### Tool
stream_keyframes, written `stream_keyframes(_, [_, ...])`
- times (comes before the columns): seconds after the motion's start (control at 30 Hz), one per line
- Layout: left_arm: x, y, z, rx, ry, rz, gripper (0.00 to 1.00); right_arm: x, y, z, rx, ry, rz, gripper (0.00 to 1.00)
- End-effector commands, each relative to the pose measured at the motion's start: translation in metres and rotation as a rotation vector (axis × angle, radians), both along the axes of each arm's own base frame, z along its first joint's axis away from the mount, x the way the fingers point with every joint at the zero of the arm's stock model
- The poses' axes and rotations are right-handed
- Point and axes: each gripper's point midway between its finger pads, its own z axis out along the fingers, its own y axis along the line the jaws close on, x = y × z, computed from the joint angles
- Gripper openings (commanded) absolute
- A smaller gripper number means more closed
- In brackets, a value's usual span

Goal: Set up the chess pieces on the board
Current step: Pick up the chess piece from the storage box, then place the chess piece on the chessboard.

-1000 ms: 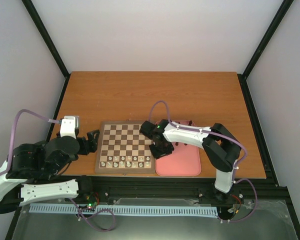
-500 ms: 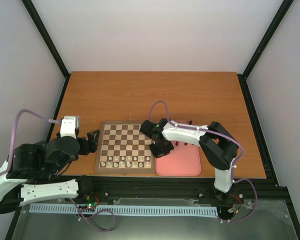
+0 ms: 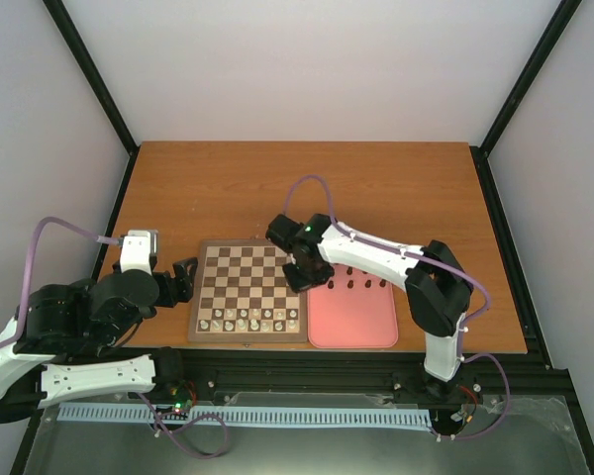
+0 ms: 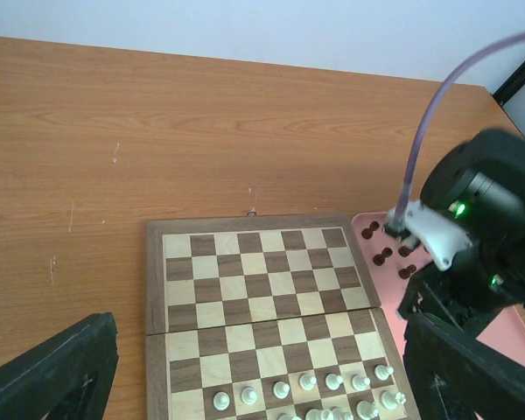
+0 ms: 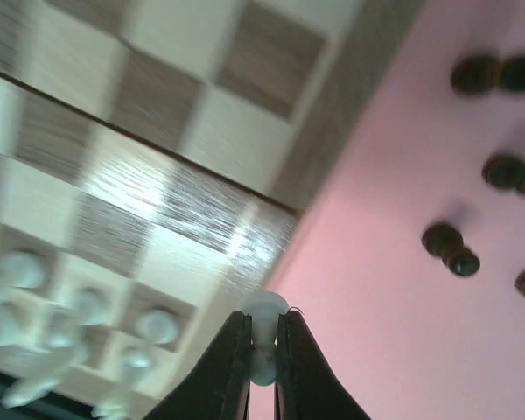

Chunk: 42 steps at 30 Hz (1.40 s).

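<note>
One white piece point(image 5: 264, 308) sits pinched between the closed fingers of our right gripper point(image 5: 263, 331), its base poking out past their tips. From above, we find that gripper hanging over the right rim of the board point(image 3: 240, 267), just where the wood meets the pink tray point(image 3: 356, 325). We see more white pieces point(image 3: 249, 319) standing along the board's nearest rows. On the tray's far part we make out several dark pieces point(image 3: 361, 285), upright and apart from one another. Our left gripper point(image 3: 185, 279) sits just left of the board, jaws spread wide and holding nothing.
</note>
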Motion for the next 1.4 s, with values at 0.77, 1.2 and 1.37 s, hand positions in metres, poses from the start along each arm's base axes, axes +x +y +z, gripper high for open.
stream_keyframes(0.77, [-0.003, 0.027, 0.037, -0.055, -0.079, 0.027, 1.0, -0.039, 0.251, 0.036, 0.446, 0.067, 0.323, 0.03])
stream_keyframes(1.2, [-0.004, 0.028, 0.037, -0.059, -0.079, 0.021, 1.0, -0.046, 0.259, 0.013, 0.443, 0.108, 0.336, 0.03])
stream_keyframes(1.37, [-0.006, 0.033, 0.035, -0.068, -0.071, 0.028, 1.0, -0.045, 0.261, 0.012, 0.445, 0.103, 0.337, 0.03])
